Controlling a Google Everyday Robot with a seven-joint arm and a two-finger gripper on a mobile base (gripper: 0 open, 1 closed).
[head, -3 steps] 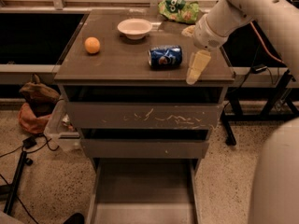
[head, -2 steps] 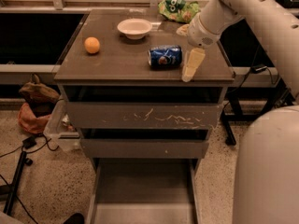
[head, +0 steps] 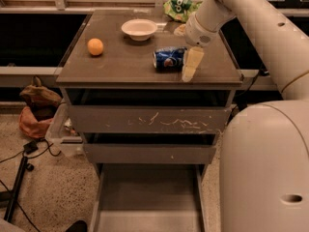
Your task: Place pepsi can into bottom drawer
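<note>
The pepsi can (head: 169, 59) lies on its side on the cabinet top (head: 120, 64), right of centre, blue with its logo facing me. My gripper (head: 190, 69) hangs from the white arm (head: 217, 8) and points down right beside the can's right end, touching or nearly touching it. The bottom drawer (head: 148, 192) is pulled out at the foot of the cabinet, and its flat floor is bare.
An orange (head: 95, 47), a white bowl (head: 139, 29) and a green chip bag (head: 180, 7) sit on the cabinet top. The scratched-front drawer (head: 149, 120) and the middle drawer (head: 149, 153) are closed. My white body (head: 265, 168) fills the lower right. A bag (head: 37, 111) and cables lie on the floor at left.
My arm has shifted left, bringing the gripper closer to the right end of the pepsi can. The can has not moved.
</note>
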